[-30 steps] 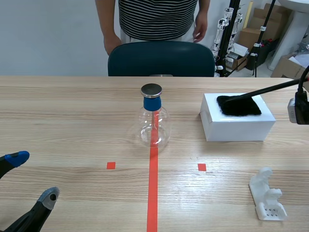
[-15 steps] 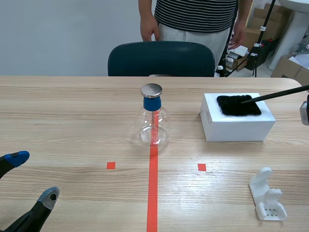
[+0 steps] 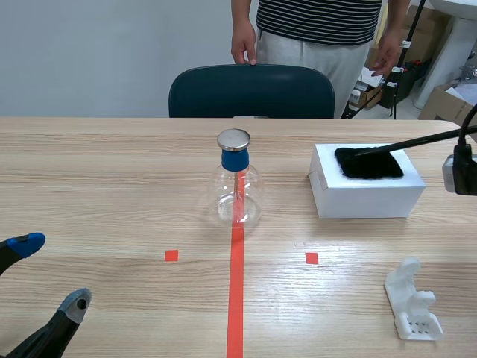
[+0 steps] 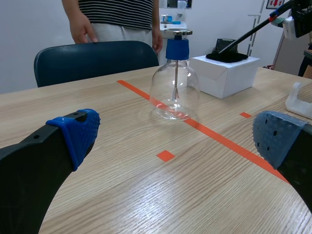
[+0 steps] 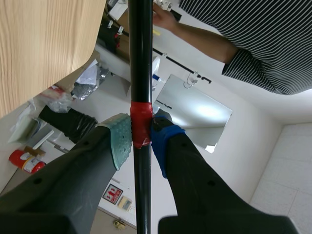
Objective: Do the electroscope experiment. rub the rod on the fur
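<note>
No legible text anywhere. A red-and-white sign [image 5: 115, 194] on the far wall in the right wrist view carries print, too small to read. A red sign [image 4: 274, 4] in the left wrist view is equally illegible.

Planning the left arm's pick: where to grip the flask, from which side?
Take the flask by its blue collar, under the metal cap: narrow and straight-sided, while the glass bulb is round, likely too wide. It stands upright, so bring the open left pincer in level from its side.

Thin black rod [image 3: 425, 138]: far end lost against black fur patch [image 3: 369, 164]; striped-shirted person [image 3: 320, 19] cropped, head out of frame.
</note>
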Available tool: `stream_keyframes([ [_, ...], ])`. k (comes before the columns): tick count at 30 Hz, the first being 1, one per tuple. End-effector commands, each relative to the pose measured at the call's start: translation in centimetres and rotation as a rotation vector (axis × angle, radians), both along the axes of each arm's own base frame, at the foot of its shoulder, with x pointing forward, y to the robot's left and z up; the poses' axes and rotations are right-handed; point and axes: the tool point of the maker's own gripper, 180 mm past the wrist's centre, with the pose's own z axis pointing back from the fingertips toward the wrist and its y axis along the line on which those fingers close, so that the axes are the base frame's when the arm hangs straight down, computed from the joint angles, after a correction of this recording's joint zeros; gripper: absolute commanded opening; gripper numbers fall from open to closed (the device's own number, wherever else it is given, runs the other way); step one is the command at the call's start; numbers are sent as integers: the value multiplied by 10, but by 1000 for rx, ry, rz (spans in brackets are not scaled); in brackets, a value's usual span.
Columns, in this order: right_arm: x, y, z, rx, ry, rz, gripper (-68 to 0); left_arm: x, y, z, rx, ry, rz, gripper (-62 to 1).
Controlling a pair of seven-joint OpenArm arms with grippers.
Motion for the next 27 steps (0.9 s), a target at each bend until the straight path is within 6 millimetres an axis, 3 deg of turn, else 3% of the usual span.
stream_keyframes([
  [1,5,-22,20,-43,-36,-28,-620,3,2,10,-10,-39,-1,14],
  [8,2,-41,20,-38,-28,-74,-620,3,2,10,-10,-39,-1,14],
  [11,2,-35,17,-23,-23,-60,-620,3,2,10,-10,-39,-1,14],
  [19,11,6,19,43,-69,-8,-620,3,2,10,-11,-39,-1,14],
  [23,11,6,19,40,-70,-9,-620,3,2,10,-11,-39,-1,14],
  [27,8,-9,16,24,-53,-37,-620,3,2,10,-10,-39,-1,14],
])
